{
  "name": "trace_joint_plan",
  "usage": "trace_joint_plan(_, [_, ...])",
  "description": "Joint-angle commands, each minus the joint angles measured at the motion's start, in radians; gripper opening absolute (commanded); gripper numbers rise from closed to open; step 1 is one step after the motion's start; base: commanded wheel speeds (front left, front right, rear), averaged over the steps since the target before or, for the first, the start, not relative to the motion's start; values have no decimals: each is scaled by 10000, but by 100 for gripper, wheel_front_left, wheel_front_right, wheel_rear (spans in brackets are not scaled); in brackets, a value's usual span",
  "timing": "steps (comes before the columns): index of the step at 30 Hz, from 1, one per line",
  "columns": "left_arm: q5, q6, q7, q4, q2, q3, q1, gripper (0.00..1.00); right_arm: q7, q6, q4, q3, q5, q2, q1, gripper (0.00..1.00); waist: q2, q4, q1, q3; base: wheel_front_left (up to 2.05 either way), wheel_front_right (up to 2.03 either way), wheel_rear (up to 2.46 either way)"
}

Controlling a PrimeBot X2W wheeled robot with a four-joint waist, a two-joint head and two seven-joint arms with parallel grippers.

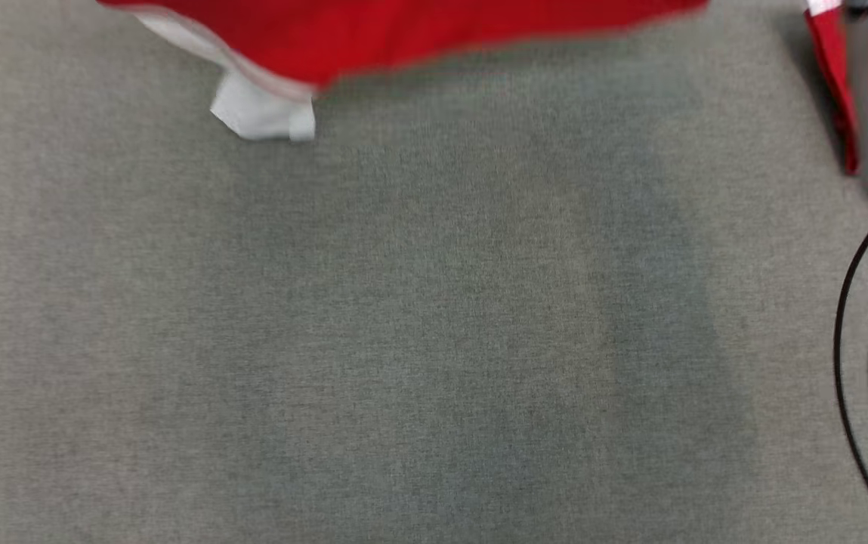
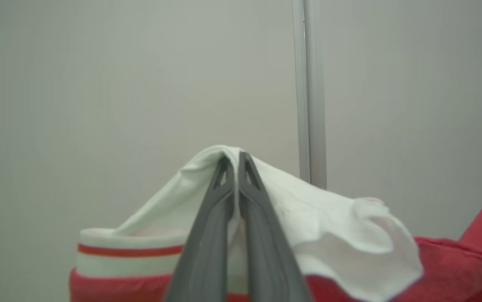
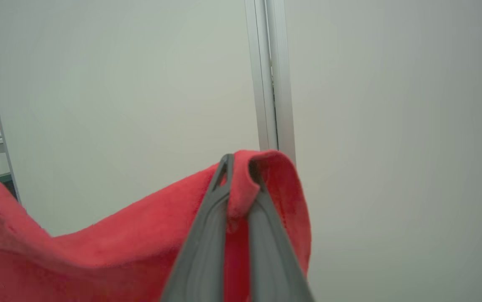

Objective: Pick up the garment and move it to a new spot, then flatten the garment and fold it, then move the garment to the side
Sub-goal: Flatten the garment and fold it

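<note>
Garment (image 1: pixel 403 30) above far side of table (image 1: pixel 403 340)

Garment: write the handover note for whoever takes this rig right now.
Left gripper: jaws shut on the garment, on its white part.
Right gripper: jaws shut on its red edge.
Position: held up between both, its lower edge at the top of the head view, over the grey surface.
Done: pick-up.
To do: set it down at the new spot, flatten, fold, move aside.

head looks down at surface (image 1: pixel 403 340) — wrists face perhaps one wall (image 2: pixel 119 84).
</note>
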Motion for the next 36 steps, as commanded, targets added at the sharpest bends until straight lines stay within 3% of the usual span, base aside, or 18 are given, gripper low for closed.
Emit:
trace_joint_plan(1, [-12,-8,-83,400,26,-175,-756,0,-82,5,425,-91,116,-93,-713,0,0,-84,-3,539,0,0,0])
trace_joint_plan(9, [-323,-8,-701,2083,-262,-1096,-3639,0,-551,6,2395,-110,318,-182,-3119,0,0,-104,-3,964,0,0,0])
trace_joint_plan(17, [-940,-8,-1159,2915,-202,-2131,-3502,0,-914,6,3302,699,568,-115,-2923,0,0,-86,-3,1185,0,0,0])
trace_joint_plan(21, [-1370,-8,-1281,2861,-83,-2292,-2501,0,-1006,6,3222,1223,855,-63,-2086,0,0,-78,-3,1181,0,0,0])
trace_joint_plan(23, [-1510,-7,-1306,2419,243,-2070,-1406,0,-1028,6,2770,1564,1188,3,-1136,0,0,-144,-3,1078,0,0,0])
trace_joint_plan(29, [-1387,95,-1303,633,440,-549,1997,0,-1028,6,1104,1746,1597,-46,1702,0,0,-239,-3,516,0,0,0])
trace_joint_plan(36, [-983,436,-1304,-1589,66,845,5957,0,-1026,6,-475,1749,1977,-175,4812,0,0,-281,-3,-262,0,0,0])
